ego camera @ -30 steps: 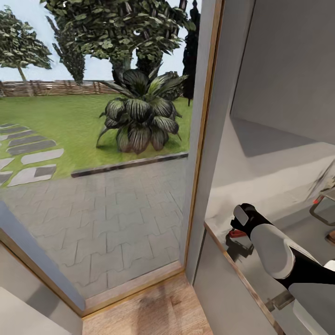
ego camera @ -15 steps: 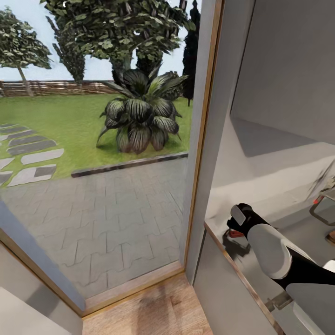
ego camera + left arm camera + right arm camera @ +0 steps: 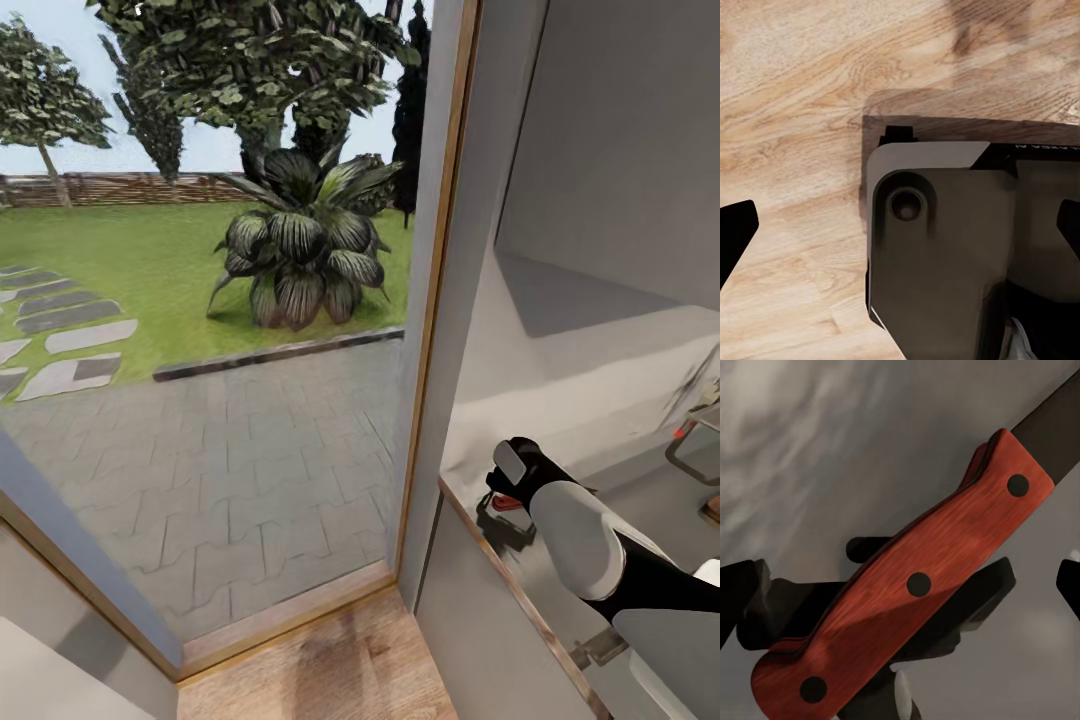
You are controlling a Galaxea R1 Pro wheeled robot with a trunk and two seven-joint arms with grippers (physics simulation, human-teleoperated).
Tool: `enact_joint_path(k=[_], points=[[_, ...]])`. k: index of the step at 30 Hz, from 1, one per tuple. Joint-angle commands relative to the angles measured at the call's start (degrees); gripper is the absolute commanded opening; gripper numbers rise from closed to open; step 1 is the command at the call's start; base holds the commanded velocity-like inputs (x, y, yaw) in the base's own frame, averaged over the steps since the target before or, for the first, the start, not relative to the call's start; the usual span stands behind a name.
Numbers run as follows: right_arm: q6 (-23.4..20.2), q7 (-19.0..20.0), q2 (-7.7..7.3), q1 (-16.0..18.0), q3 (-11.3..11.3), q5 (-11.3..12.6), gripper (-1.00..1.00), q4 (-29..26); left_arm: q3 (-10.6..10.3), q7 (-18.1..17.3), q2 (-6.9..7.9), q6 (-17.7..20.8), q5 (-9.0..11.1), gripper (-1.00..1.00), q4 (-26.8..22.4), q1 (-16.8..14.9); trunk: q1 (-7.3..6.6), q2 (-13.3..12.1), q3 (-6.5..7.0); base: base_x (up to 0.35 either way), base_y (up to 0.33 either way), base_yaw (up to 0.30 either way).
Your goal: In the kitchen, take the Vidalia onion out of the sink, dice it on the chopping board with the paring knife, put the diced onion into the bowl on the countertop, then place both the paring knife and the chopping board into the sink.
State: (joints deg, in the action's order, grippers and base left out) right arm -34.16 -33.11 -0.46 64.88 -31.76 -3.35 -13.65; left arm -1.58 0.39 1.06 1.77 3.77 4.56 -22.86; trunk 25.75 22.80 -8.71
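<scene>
Right gripper [image 3: 503, 497] hovered low over table [image 3: 650, 510] at 4 o'clock, fingers spread either side of paring knife [image 3: 907, 585] lying flat, probably lining up a grasp; left gripper fingers [image 3: 735, 232] apart above wooden floor [image 3: 795, 112]

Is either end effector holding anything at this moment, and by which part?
Nothing is held. The right end effector is open, its fingers straddling the paring knife at its red handle without touching. The left end effector is open and empty.
</scene>
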Motion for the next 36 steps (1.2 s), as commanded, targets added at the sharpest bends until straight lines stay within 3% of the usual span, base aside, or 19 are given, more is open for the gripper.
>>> enact_joint_path(k=[1, 17, 23, 24, 36], points=[[-0.4, 0.0, -0.01, 0.0, -0.3, -0.3, 1.0, -0.1, -0.2, 0.0, -0.01, 0.1, 0.4, 1.0, 0.1, -0.1, 0.03, 0.1, -0.12, 0.0, 0.0, 0.0], [-0.5, 0.4, -0.1, 0.1, -0.3, -0.3, 1.0, -0.1, -0.2, 0.0, -0.01, 0.1, 0.4, 1.0, 0.1, -0.1, 0.03, 0.1, -0.12, 0.0, 0.0, 0.0], [-0.5, 2.3, -0.73, 0.0, -0.4, -0.3, 1.0, -0.1, -0.2, 0.0, 0.01, 0.1, 0.4, 1.0, 0.1, -0.1, 0.03, 0.1, -0.12, 0.0, 0.0, 0.0], [-0.5, 4.5, -0.79, 0.0, -0.4, -0.3, 1.0, -0.1, -0.2, 0.0, 0.01, 0.1, 0.4, 1.0, 0.1, -0.1, 0.03, 0.1, -0.12, 0.0, 0.0, 0.0], [-0.5, 6.0, -1.52, 0.0, -0.4, -0.3, 1.0, -0.1, -0.2, 0.0, -0.01, 0.1, 0.4, 1.0, 0.1, -0.1, 0.03, 0.1, -0.12, 0.0, 0.0, 0.0]])
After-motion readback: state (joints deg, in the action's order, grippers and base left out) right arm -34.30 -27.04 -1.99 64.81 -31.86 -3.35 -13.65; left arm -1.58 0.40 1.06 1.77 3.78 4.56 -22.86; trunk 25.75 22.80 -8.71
